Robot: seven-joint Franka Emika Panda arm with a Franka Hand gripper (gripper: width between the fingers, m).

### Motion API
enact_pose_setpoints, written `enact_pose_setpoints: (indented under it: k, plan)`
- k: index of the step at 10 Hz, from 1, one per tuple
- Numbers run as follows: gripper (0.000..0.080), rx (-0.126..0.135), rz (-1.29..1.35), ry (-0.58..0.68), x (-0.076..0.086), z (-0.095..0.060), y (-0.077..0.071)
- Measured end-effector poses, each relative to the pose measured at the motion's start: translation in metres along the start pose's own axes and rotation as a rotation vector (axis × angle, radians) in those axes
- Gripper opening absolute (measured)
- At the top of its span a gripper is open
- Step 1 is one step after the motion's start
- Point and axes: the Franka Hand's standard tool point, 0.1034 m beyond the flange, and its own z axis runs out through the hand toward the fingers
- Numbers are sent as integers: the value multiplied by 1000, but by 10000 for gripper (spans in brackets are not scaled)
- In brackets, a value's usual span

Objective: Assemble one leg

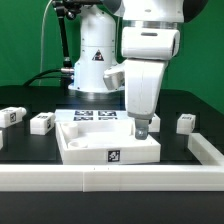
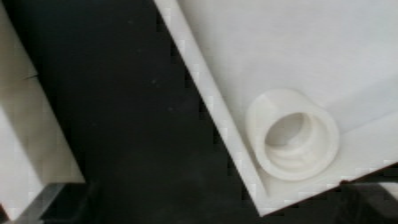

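Gripper (image 1: pixel 143 128) points down, spread and empty as far as the wrist view shows, low over the tray (image 1: pixel 80 150) corner beside its round socket (image 2: pixel 294 135). Nearest leg (image 1: pixel 185 123) lies on the table toward the exterior view's right of me, just past the tray. I judge closing the gripper comes next. Its long axis I cannot tell.

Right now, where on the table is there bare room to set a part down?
In the exterior view: bare black table to the left of the tray, bordered by two legs behind and the front rail; another patch to its right, before the lone leg. Crowded at the tray's near right corner, where the claw hangs.
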Motion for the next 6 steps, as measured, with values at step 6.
enact_pose_setpoints:
  k: [6]
  plan:
    - [650, -7, -373, -38, -27, 4, -34]
